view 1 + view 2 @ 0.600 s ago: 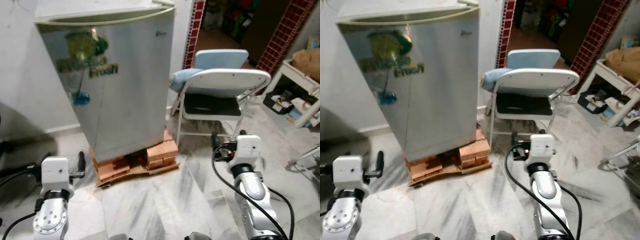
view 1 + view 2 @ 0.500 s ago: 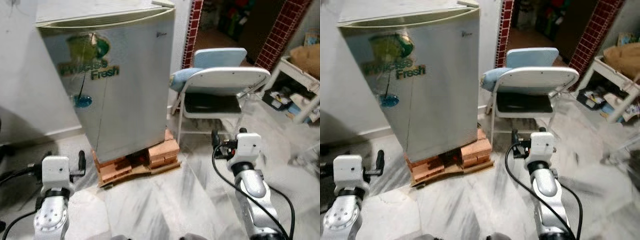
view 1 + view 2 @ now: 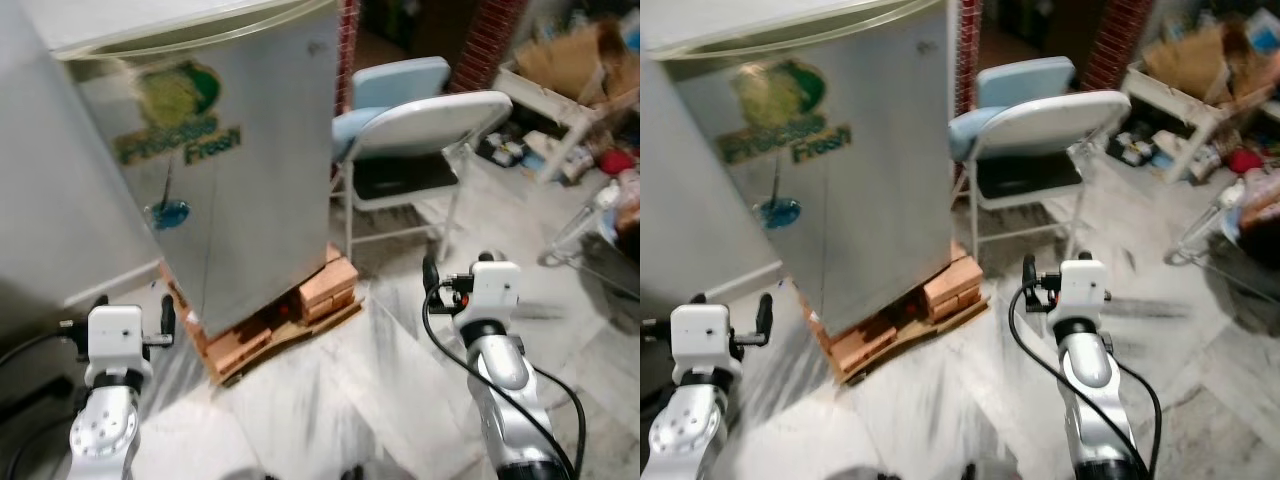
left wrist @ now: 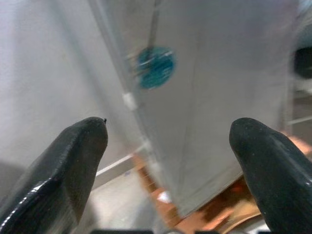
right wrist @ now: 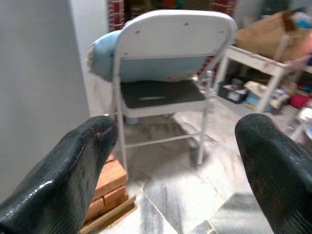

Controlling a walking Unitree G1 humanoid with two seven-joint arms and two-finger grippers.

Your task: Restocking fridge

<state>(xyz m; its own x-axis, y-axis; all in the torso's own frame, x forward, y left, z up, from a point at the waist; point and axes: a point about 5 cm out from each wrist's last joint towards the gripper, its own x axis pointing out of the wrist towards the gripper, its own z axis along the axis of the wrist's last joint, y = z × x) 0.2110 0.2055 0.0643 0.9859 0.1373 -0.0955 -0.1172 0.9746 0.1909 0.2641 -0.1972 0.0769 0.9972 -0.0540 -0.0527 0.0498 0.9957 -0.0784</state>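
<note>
Fridge [image 3: 215, 170] stands ahead to the left, door shut, silver front with a green "Fresh" sticker [image 3: 180, 140] and a small blue sticker [image 3: 170, 212] below it. It sits raised on bricks [image 3: 325, 290] and a wooden board [image 3: 285, 335], on a marble floor [image 3: 330, 420]. White wall [image 3: 50, 230] on its left side.

Left gripper [image 4: 165, 161] is held low in front of the fridge's lower left corner, fingers [image 4: 73, 156] spread wide, holding nothing, not touching the fridge. Right gripper [image 5: 175, 161] is low on the right, fingers [image 5: 78, 165] also spread wide and empty, pointing at a white folding chair [image 5: 170, 53] with a black seat and a blue cushion [image 5: 146, 63] behind its back.

Chair stands just right of the fridge. Further right: a white table [image 3: 560, 100] with cardboard boxes [image 3: 575, 55] and clutter. Head views are slightly blurred.
</note>
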